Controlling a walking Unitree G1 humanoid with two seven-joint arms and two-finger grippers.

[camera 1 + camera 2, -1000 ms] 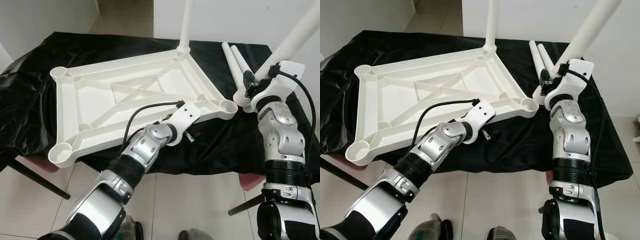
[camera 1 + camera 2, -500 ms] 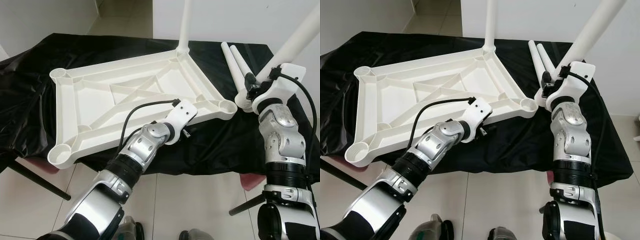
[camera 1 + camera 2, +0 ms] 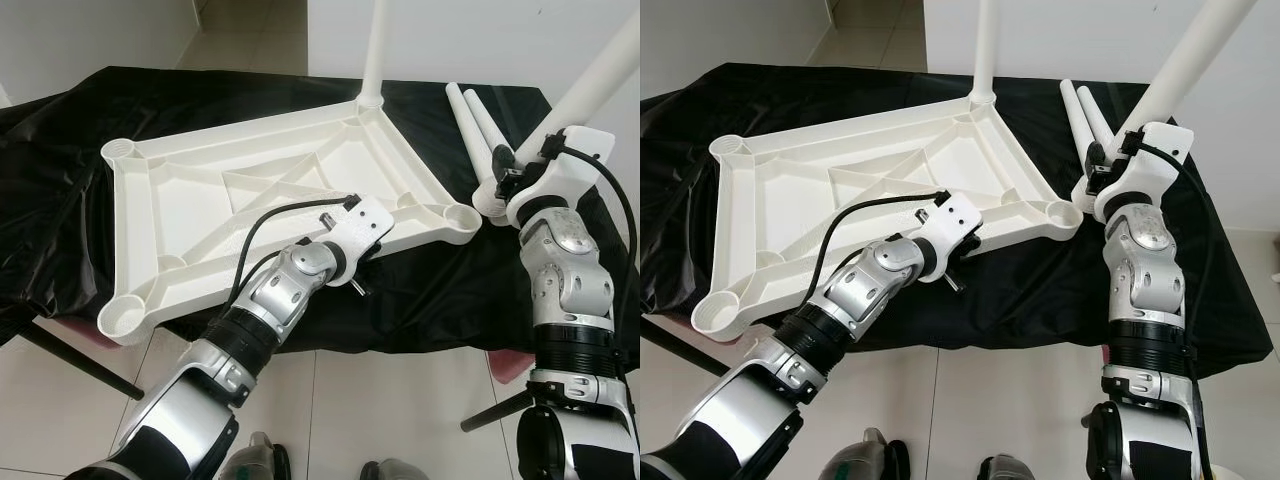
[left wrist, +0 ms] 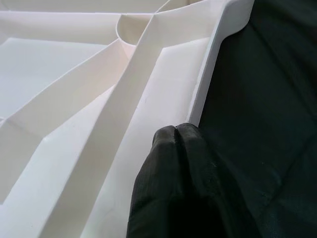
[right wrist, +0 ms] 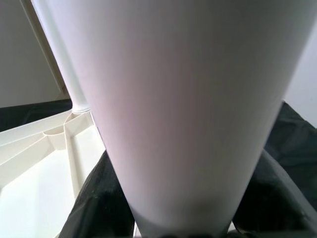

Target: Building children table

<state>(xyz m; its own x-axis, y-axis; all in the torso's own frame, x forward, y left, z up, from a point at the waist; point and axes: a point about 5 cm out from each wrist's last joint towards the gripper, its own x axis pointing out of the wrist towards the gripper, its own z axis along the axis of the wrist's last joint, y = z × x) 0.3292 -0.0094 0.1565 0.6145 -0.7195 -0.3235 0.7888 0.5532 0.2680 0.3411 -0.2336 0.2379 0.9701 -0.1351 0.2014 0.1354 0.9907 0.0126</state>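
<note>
One white tabletop (image 3: 270, 215) is lying upside down across the middle of the frame, its ribbed underside facing up, and we are seeing it resting on a worktop draped in a black cloth (image 3: 60, 150). At its far corner, top centre, one white leg (image 3: 375, 45) is standing upright in its socket. Three other corner sockets are sitting open, one at the lower left, one at the upper left and one at the right.

We are working our left gripper (image 4: 176, 131) at the near edge of the tabletop, just below centre of the frame; in the left wrist view its jaws are lying pressed together, their tips touching the rim of the tabletop where it meets the cloth.

At the upper right, our right gripper (image 3: 510, 170) is holding a second leg (image 3: 600, 70), its jaws pinching the tube near its lower end. That leg is slanting up toward the top right corner of the frame, its foot hanging close to the right corner socket (image 3: 462, 214).

Two more legs (image 3: 472, 125) are lying side by side on the cloth just beyond the right gripper.

Below the worktop we are seeing pale floor tiles (image 3: 400, 410).
</note>
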